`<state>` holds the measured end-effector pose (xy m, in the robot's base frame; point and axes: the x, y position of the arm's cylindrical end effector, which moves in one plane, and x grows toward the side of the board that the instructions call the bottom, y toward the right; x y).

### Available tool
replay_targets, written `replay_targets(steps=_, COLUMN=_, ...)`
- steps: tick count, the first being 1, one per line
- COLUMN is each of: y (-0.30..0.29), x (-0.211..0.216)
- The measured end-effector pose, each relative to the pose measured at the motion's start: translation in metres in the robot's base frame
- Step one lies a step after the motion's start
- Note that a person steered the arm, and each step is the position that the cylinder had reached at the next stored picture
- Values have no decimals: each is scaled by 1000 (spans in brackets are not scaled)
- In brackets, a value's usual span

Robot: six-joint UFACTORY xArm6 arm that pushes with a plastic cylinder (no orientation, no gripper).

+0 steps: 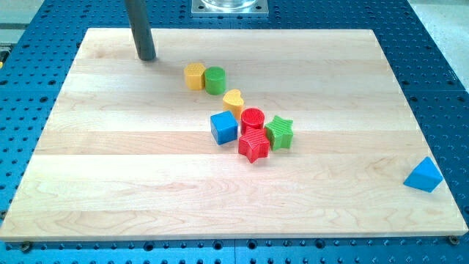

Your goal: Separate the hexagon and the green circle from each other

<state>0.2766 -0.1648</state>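
Observation:
A yellow hexagon sits near the view's top centre, touching the green circle on its right. My tip rests on the board to the upper left of the hexagon, apart from it by about a block's width. The rod rises out of the view's top.
A cluster lies below and right of the pair: a yellow heart, a red circle, a blue cube, a red star and a green star. A blue triangle sits by the wooden board's right edge.

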Motion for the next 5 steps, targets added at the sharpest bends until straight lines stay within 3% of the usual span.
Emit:
replay_targets(steps=1, y=0, x=25)
replay_targets(steps=2, y=0, x=77)
replay_targets(steps=5, y=94, x=90)
